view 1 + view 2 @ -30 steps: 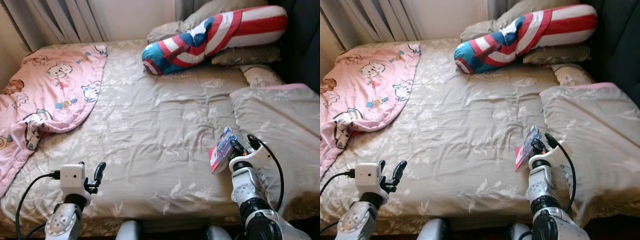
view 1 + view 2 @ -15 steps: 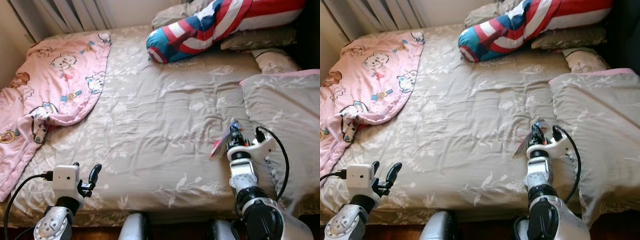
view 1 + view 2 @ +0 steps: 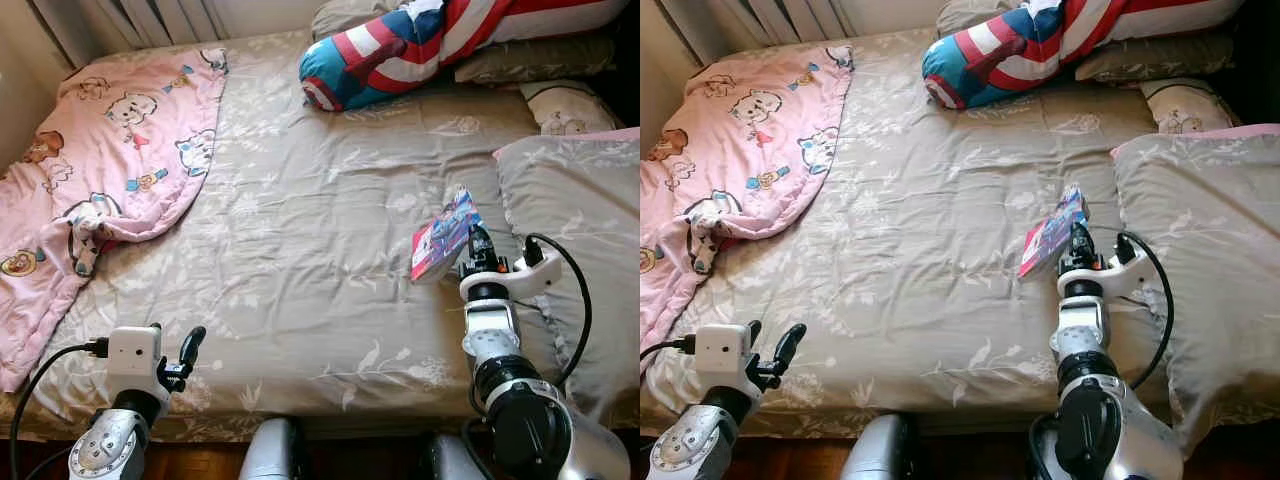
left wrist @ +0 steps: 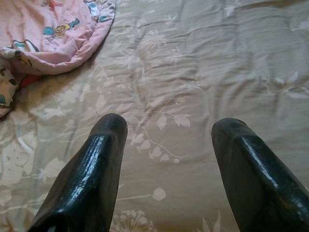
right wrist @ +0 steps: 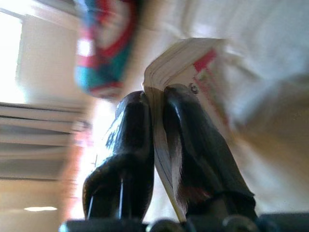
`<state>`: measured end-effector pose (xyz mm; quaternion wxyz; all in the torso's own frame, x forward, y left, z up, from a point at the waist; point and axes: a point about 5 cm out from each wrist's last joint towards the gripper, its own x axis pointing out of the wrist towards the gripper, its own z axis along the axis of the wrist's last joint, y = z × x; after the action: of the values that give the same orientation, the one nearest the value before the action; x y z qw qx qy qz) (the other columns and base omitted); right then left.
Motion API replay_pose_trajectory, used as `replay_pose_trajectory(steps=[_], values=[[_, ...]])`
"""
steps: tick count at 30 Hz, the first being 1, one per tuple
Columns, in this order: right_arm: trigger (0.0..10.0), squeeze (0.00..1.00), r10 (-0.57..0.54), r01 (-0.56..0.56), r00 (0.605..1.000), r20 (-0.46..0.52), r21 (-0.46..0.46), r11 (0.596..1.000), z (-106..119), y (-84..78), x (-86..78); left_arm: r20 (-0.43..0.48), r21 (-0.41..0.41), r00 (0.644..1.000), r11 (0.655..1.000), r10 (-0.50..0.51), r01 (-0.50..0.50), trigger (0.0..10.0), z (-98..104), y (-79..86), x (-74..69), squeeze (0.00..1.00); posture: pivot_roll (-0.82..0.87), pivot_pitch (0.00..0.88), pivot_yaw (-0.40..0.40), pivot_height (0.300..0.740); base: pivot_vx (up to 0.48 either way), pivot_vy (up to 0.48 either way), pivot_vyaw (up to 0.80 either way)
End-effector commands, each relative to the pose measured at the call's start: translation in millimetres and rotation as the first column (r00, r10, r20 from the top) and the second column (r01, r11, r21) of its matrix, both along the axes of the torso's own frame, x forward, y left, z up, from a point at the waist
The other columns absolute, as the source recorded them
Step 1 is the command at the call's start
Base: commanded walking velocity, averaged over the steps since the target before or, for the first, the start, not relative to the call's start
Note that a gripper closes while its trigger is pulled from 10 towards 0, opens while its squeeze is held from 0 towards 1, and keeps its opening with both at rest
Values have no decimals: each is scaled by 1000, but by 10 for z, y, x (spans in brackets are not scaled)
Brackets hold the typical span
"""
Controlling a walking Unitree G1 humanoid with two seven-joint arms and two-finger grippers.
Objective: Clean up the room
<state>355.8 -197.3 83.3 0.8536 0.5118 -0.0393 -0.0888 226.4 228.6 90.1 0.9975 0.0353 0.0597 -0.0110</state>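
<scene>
The middle of the bed lies open and flat, a wide passage between the pink blanket heaped along its left side and the grey pillow on the right. At the head, the striped bolster blocks the way.

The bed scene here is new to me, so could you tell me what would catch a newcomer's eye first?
Probably the red, white and blue striped bolster pillow lying at the head of the bed, and the pink cartoon-print blanket bunched over the bed's left side. Nearer the robot, the right gripper is shut on a small colourful book held above the grey floral cover, while the left gripper hangs open over the bed's near edge.
</scene>
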Motion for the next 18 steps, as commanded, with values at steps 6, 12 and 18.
replay_pose_trajectory(steps=[6,12,18], values=[[10000,0,-24,32,924,-381,15,999,-775,7,-536,-35,6,999,1000,-1,2,10000,-34,17,-110,0,187,244,127,648,0,0,0],[10000,0,-71,86,891,-449,14,996,-896,-45,-663,-60,17,998,1000,5,-4,10000,-58,62,-206,0,190,260,133,648,0,0,0],[10000,0,-87,101,888,-452,6,995,-863,-74,-634,-70,22,998,1000,0,1,10000,-50,64,-240,0,194,270,142,648,0,0,0]])
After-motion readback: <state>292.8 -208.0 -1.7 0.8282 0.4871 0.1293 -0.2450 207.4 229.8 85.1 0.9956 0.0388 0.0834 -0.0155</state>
